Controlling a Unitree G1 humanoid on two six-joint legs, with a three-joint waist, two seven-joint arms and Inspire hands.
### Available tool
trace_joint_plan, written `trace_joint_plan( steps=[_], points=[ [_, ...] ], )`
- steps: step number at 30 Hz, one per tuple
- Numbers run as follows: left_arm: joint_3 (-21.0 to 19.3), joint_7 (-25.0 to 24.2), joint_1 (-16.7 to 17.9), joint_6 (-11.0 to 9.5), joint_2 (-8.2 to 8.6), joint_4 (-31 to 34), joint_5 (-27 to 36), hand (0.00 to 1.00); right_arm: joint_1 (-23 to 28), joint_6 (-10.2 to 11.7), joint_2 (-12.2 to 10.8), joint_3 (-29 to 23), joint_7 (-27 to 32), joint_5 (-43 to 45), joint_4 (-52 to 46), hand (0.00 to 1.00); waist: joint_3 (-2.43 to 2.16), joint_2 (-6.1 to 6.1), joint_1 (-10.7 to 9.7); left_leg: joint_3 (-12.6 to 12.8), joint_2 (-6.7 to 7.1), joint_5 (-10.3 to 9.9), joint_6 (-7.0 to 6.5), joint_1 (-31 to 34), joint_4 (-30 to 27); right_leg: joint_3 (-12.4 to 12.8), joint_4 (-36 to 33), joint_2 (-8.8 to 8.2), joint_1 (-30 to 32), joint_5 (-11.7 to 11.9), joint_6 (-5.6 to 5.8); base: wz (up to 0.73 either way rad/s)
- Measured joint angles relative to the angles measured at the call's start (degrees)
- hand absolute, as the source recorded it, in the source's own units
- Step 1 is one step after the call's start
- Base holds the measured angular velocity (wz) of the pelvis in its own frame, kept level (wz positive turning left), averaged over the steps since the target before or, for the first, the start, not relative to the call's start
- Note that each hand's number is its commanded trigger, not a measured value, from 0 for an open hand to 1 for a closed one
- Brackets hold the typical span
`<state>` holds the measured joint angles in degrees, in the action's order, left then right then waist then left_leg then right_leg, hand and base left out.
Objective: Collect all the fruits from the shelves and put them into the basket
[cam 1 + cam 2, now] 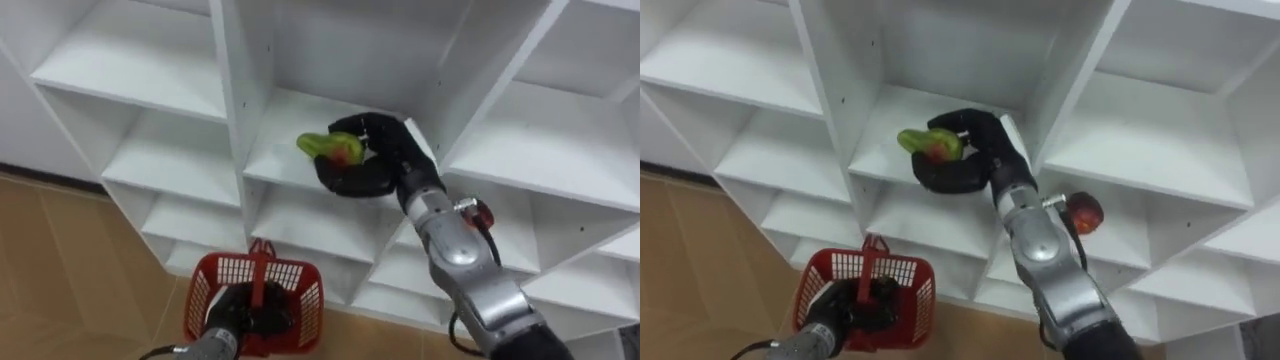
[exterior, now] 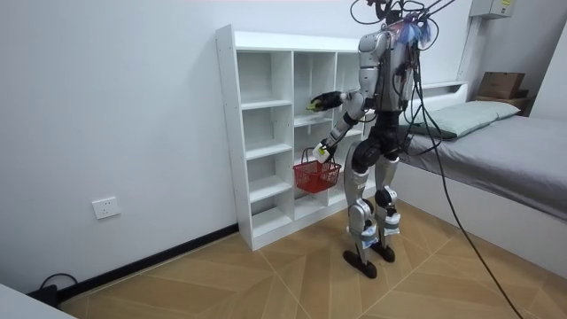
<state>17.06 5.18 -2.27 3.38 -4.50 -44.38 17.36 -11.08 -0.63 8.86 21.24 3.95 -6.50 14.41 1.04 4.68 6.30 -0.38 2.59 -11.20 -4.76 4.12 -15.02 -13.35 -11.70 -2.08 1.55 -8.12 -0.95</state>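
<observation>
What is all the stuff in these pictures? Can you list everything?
closet: one, white, open shelves, in front of the robot
green-and-red fruit: one, at a middle shelf, in the right hand
red fruit: one, on a lower shelf, beside the right forearm
basket: one, red, low in front of the closet
bed: one, grey cover, room view's right
cardboard box: one, brown, beyond the bed
wall socket: one, white, low on the wall
right hand: black, curled round the green-and-red fruit
left hand: black, holding the basket's handle
</observation>
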Motion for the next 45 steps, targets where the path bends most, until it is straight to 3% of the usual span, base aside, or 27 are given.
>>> trace_joint_plan(
  steps=[4,6,15,20,28,38,45],
  points=[
    [0.09,0.69,1.46,-0.11,0.54,0.64,-0.06,1.00,5.13,-0.14,-0.18,0.06,-2.27,1.39,-4.83,1.00,-0.63,-1.13,-1.32,1.18,-0.14,0.03,-0.02,-1.86,1.51,1.12,0.04,0.14,-0.95,-0.02,0.04,-0.13],
    [0.06,0.82,2.03,-0.11,0.13,1.46,-0.06,1.00,6.19,-0.14,-0.07,0.01,-2.73,1.78,-6.30,1.00,-0.72,-1.29,-1.93,1.45,-0.18,0.03,-0.02,-1.96,1.51,1.34,0.04,0.17,-0.97,-0.02,0.04,-0.09],
    [-0.02,1.28,3.95,-0.28,-0.41,4.13,0.04,1.00,12.51,-0.13,-0.01,-0.22,-5.35,2.68,-11.23,1.00,-0.58,-1.71,-3.42,3.89,-0.74,-0.01,0.03,-5.52,3.37,3.81,0.10,0.79,-2.68,-0.02,0.03,-0.14],
    [-0.10,2.76,4.60,-1.10,-0.13,5.11,0.04,1.00,15.75,-0.14,0.04,-1.36,-5.77,4.61,-11.24,1.00,-0.32,-2.63,-4.24,5.09,-0.90,-0.01,0.04,-5.83,3.72,5.13,0.11,1.04,-2.18,-0.01,0.02,-0.13],
    [-0.10,3.42,4.60,-1.09,-0.26,5.12,-0.03,1.00,17.78,-0.28,0.05,-2.39,-5.78,7.33,-10.56,1.00,-0.58,-3.70,-4.79,5.80,-0.98,-0.01,0.05,-5.26,4.35,5.94,0.09,1.21,-0.91,0.00,0.01,-0.06],
    [0.16,3.19,4.62,-1.10,-1.41,5.12,-0.06,1.00,18.37,-0.73,0.61,-2.30,-5.27,9.59,-4.41,1.00,-0.74,-4.00,-4.77,5.92,-0.98,-0.01,0.05,-3.77,4.32,5.43,0.05,1.18,0.61,0.00,0.01,0.00],
    [0.16,3.24,3.89,-1.27,-1.67,5.23,-0.13,1.00,18.23,-0.66,0.39,-2.26,-2.81,11.94,-0.81,1.00,-0.63,-4.69,-4.82,5.88,-0.97,-0.01,0.05,-3.29,4.28,5.39,0.11,1.15,0.94,0.00,0.01,0.00]
  ],
)
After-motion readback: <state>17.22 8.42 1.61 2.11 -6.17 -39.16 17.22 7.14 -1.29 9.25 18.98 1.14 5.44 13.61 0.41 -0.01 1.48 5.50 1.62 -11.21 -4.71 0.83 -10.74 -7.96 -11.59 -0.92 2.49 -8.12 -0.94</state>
